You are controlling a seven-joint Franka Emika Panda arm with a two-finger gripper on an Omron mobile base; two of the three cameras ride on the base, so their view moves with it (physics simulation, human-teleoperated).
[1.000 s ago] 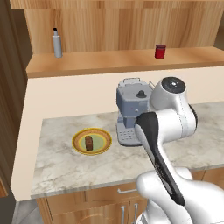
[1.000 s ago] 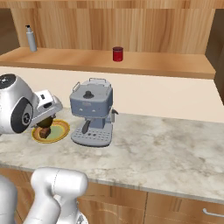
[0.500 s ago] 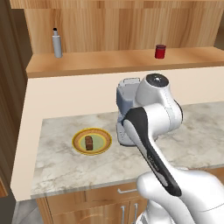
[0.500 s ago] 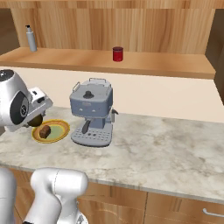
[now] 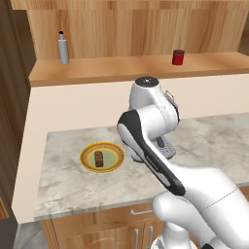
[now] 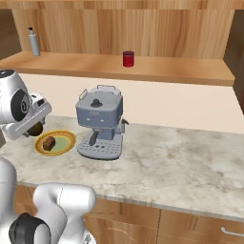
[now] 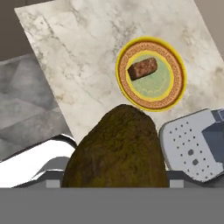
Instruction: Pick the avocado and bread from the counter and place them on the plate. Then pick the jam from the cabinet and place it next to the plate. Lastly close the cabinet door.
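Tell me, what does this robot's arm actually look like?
The arm is built of rounded, glossy white shells with dark grey to black bands and caps at its joints. One link carries a long black stripe along its side. No loose cables show. The gripper at the end is a white block with dark parts.

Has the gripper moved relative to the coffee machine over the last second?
Yes. In the right base view the gripper, carrying the avocado, has swung left, away from the coffee machine, and now hangs at the far left of the plate.

Cream backsplash wall (image 5: 78,104), grey tiled floor (image 7: 26,94) (below), wood panelling (image 6: 143,28)
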